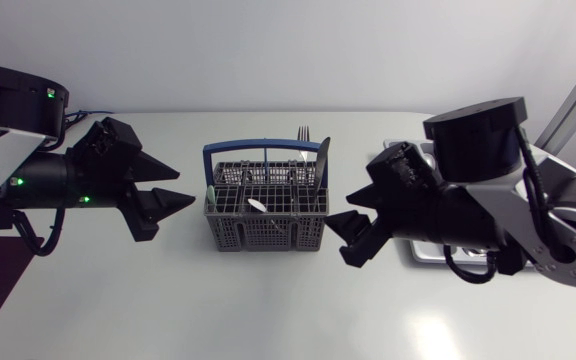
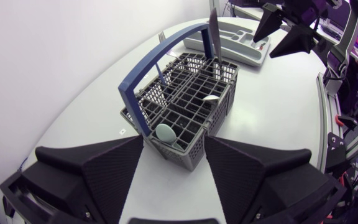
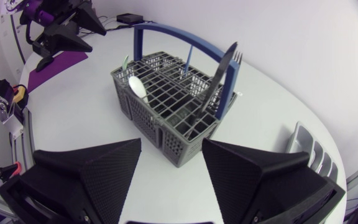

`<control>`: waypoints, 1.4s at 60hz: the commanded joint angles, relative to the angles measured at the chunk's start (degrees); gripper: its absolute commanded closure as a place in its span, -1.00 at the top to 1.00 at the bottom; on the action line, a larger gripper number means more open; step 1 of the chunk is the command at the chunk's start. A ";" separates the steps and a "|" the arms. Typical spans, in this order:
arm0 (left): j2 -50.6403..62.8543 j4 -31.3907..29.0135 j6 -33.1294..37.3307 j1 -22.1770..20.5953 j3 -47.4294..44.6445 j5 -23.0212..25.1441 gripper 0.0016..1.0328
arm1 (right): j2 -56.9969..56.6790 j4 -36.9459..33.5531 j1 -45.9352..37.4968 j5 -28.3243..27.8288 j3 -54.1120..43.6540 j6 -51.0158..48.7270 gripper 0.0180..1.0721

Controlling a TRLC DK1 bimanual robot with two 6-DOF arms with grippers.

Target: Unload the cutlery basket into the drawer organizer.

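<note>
The left hand (image 2: 174,142) hangs released and empty over the white table (image 2: 278,118), its fingers spread just short of the grey cutlery basket (image 2: 190,149). A pale green spoon (image 2: 165,132) sits in the basket's nearest corner, a white spoon (image 2: 210,98) is further in, and a knife (image 2: 214,31) stands upright by the blue handle (image 2: 160,59). Beyond lies the drawer organizer (image 2: 235,40), with the right hand (image 2: 263,48) above it, also released and empty.

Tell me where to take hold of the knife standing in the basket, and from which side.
Grip the knife on the length standing above the cutlery basket's rim, coming down from above with the right end effector. It leans only slightly, at that arm's end of the basket, with the blue handle and fork close beside it, so a sideways approach looks crowded.
</note>
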 commanded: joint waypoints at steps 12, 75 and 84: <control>-2.12 1.33 0.80 1.80 -3.74 -0.41 0.34 | 6.77 -4.11 9.11 3.65 9.87 7.26 0.39; 10.27 25.59 1.42 10.41 -14.29 9.35 0.34 | 42.63 -7.10 16.50 7.51 43.01 24.40 0.12; 12.55 28.67 0.89 10.68 -14.47 10.84 0.34 | 43.51 -4.81 17.03 9.09 42.74 25.01 0.12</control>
